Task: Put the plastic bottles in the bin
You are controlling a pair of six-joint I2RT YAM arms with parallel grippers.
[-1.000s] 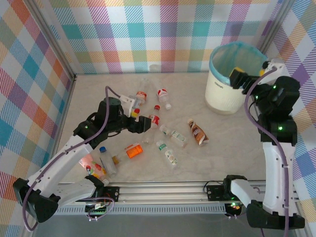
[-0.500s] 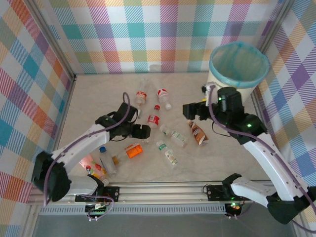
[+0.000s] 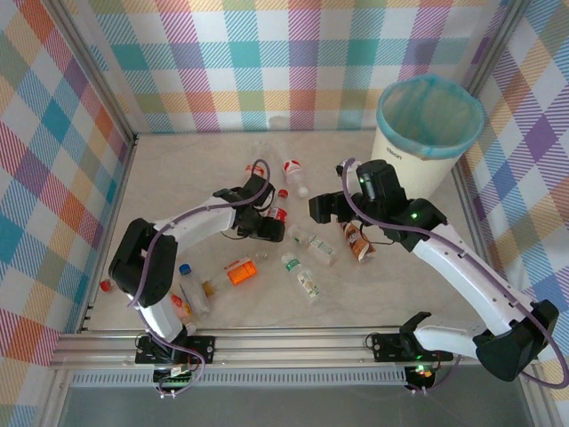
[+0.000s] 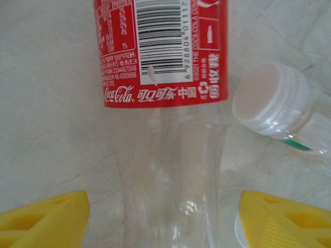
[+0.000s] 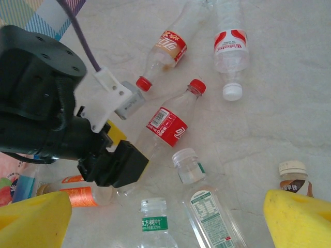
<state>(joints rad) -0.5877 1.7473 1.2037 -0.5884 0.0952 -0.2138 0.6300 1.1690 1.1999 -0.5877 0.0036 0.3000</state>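
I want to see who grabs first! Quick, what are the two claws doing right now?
Left gripper: open, fingers on either side of the red-label cola bottle, not gripping it.
Right gripper: open, holding nothing.

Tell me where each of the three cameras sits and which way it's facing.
Top external: above, behind the robot, looking down on left tool, right tool and the bin.
Left wrist: close above the cola bottle, left tool's yellow fingers either side.
Right wrist: looking down on the bottles and left tool; right tool's fingers in bottom corners.
Shared: the cola bottle.
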